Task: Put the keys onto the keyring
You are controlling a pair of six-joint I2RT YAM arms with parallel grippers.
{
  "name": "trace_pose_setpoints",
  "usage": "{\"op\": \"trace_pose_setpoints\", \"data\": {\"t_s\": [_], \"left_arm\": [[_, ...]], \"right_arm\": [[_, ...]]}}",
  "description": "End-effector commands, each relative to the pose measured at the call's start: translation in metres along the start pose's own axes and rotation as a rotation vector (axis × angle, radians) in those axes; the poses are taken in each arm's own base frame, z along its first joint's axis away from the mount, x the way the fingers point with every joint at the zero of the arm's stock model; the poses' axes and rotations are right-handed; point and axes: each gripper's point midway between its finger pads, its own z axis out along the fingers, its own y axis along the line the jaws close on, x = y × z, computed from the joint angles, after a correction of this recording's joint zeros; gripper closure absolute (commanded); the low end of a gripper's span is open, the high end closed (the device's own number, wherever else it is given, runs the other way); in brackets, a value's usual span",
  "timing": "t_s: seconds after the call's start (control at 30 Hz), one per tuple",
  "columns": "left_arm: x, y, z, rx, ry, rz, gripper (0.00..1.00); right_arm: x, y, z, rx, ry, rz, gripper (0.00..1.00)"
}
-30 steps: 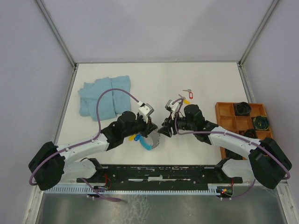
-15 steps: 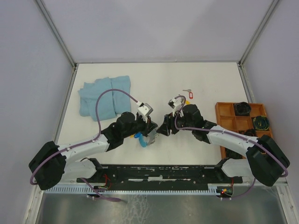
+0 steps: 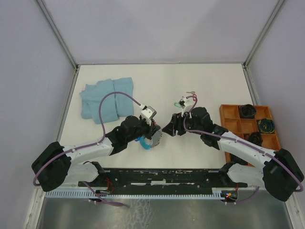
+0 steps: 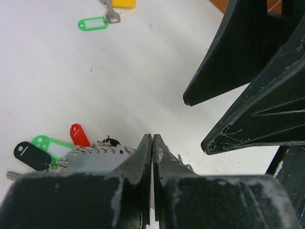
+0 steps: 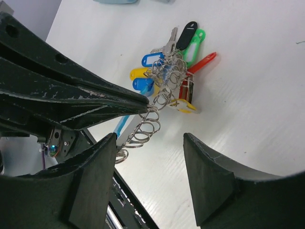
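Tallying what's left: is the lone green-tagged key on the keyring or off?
Off: the green-tagged key lies on the table, apart from the keyring the left gripper holds.

Shiny metal keyring (image 5: 151, 119), glossy plastic-tagged keys (image 5: 186, 34), matt white table (image 5: 257, 71), soft blue cloth (image 3: 106, 98).

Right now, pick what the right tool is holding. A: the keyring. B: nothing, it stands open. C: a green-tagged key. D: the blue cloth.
B: in its own wrist view the right tool has its fingers apart with nothing gripped between them, and the keyring is pinched by the left tool.
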Motion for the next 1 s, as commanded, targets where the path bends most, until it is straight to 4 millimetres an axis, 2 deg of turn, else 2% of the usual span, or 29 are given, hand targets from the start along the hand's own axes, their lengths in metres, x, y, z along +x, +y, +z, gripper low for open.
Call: {"op": "trace_pose_setpoints", "data": {"t_s": [0.0,0.37,0.47,0.6,0.73,0.97], "left_arm": [[-0.025,0.0,0.003,-0.016,-0.102,0.019,0.97],[-0.029,-0.007,0.008,-0.016,-0.116,0.005,0.97],[-0.029,-0.009,0.009,-0.014,-0.12,-0.001,0.97],[-0.034,-0.012,0.007,-0.005,-0.141,-0.018,0.97],[-0.039,-0.017,0.003,0.02,-0.162,-0.032,0.97],[-0.042,-0.021,-0.006,0.039,-0.186,-0.049,0.97]], "right_arm": [[-0.017,0.004,-0.002,0.025,-0.046,0.05,0.34],[0.009,0.014,0.033,-0.088,0.039,0.155,0.34],[0.014,0.011,0.04,-0.08,0.047,0.157,0.36],[0.025,-0.003,0.045,-0.039,0.066,0.15,0.44],[0.031,-0.007,0.048,-0.047,0.071,0.111,0.59],[0.025,-0.005,0.049,-0.077,0.027,-0.048,0.8]]}}
